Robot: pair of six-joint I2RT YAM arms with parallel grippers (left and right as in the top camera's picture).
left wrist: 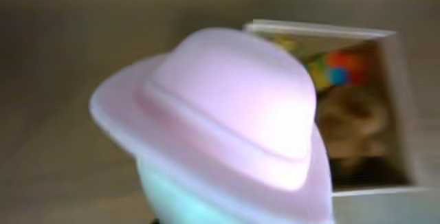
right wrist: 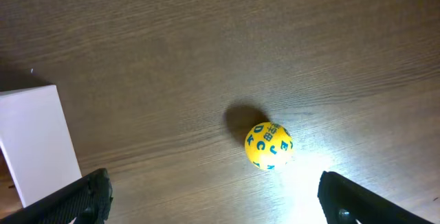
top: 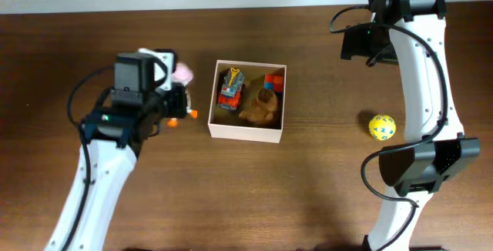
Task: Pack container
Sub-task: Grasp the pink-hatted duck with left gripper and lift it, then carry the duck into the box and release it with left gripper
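The container is a square white-walled box with a tan inside, at the table's middle. It holds a toy truck, a brown plush and a red and blue block. My left gripper is just left of the box, shut on a pink hat-shaped toy. That toy, with its teal underside, fills the left wrist view and hides the fingers; the container shows behind it. My right gripper is open and empty, held high above a yellow lettered ball.
The yellow ball lies on the brown wooden table to the right of the box. A corner of the box's white wall shows at the left of the right wrist view. The right arm's base stands at the right.
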